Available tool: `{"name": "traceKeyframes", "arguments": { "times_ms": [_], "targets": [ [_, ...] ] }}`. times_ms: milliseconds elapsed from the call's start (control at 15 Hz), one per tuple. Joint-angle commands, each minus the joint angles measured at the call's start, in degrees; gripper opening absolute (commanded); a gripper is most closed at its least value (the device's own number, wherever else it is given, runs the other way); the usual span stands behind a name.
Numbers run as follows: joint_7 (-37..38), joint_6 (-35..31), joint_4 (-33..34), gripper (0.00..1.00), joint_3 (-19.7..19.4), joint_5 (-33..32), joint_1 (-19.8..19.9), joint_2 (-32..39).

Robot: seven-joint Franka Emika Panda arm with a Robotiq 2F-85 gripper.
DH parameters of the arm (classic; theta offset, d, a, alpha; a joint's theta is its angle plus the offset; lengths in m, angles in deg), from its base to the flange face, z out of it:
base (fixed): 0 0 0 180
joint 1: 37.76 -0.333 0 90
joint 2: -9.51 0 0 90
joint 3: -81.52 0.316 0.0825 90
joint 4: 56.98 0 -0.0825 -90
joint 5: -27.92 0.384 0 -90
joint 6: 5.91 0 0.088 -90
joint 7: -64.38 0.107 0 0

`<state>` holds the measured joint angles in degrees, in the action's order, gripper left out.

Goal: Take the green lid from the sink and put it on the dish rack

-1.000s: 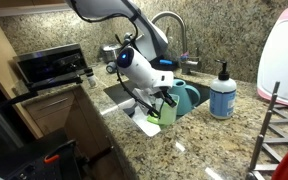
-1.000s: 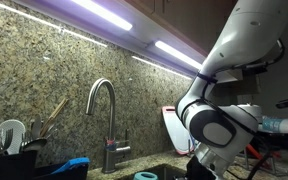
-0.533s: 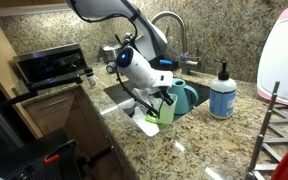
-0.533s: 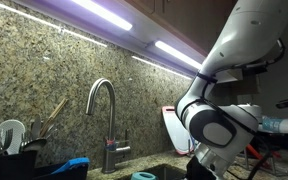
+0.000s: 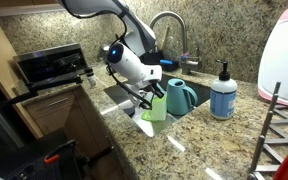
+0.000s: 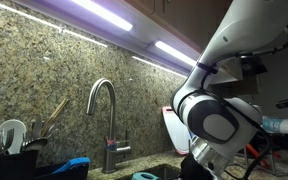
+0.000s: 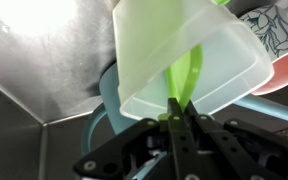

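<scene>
We are looking at three angles. In an exterior view the whole job is showing: the sink (image 5: pixel 124 97) set in the speckled counter (image 5: pixel 199 140), the chrome faucet (image 5: pixel 169 25), a teal jug (image 5: pixel 182 97), a blue soap bottle (image 5: pixel 222 95) and, well off to the side, the wire prongs of the dish rack (image 5: pixel 267 120). The high exterior view is showing the faucet (image 6: pixel 104 105) against the granite wall and the bulky arm (image 6: pixel 219 115), but it is cutting off the sink floor, and we cannot make out the grasp there. The wrist view alone is giving the close-up of the grasp, with the steel sink wall (image 7: pixel 54 60) behind.

The arm (image 5: pixel 134 62) is arching over the basin and angling down toward its near edge, with the wrist tilted.

The gripper (image 5: pixel 152 98) is pinching the green lid (image 5: pixel 156 106), which is resting on the sink bottom, just beside the teal jug. In the wrist view the dark fingers (image 7: pixel 189 140) of the gripper (image 7: pixel 176 120) are pressing together on the green lid (image 7: pixel 184 55), with a thin strip of green plastic showing between them. The lid's open side is tilting toward the camera.
</scene>
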<state>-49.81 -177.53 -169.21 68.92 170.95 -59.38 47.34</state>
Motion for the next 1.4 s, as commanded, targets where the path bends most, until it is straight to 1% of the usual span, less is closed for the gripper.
{"name": "traceKeyframes", "arguments": {
  "times_ms": [0,533,600,733,800,1333],
  "targets": [
    [0.0,0.0,0.0,0.07,0.1,0.0,0.0,0.1],
    [0.0,0.0,0.2,0.07,0.0,-0.1,0.4,0.7],
    [0.0,0.0,0.2,0.02,0.0,-0.1,0.4,0.7],
    [-0.2,0.6,-1.0,0.02,0.3,-0.4,0.5,-0.1],
    [-1.4,1.6,-2.4,0.02,-0.4,0.3,-0.4,-1.3],
    [-8.2,7.3,-12.0,0.02,-2.1,2.1,-5.3,-9.7]
  ]
}}
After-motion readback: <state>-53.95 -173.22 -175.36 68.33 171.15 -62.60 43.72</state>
